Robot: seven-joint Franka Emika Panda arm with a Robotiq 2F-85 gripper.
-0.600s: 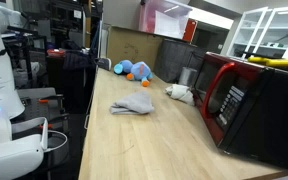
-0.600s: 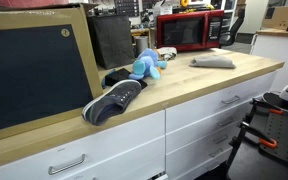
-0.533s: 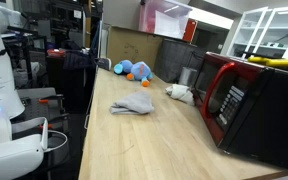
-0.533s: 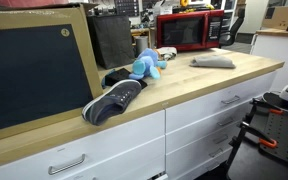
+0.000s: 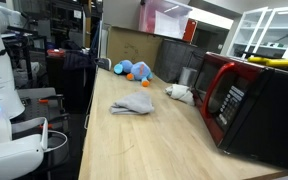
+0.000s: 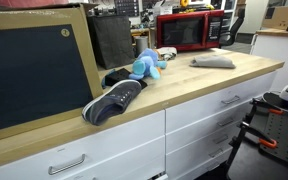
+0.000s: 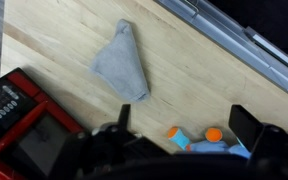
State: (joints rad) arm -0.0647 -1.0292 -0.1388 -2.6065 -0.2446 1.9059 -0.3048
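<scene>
worktop: long, light wood, carries everything; microwave sits toward one end; white drawer fronts below it.
cardboard box: big, with a dark side, upright, at the worktop end well apart from the microwave.
microwave: red, dark door shut, keypad beside the door; the landmark for all lines here.
end effector: seen in wrist view and at the top edge of one exterior view; hangs above the worktop off the microwave's front, touching nothing; fingers spread wide, nothing held.
shoe: dark, light sole, at the front edge of the worktop; well apart from the microwave, past the toy, below the box.
grey cloth: rumpled, lying flat on bare wood; near the microwave's door side, not touching it.
blue plush toy: orange bits on it; farther from the microwave than the cloth, between microwave and shoe; in wrist view it sits under the gap of the fingers, partly hidden.
white thing: small, just beside the microwave's near corner; cannot tell what it is.
</scene>
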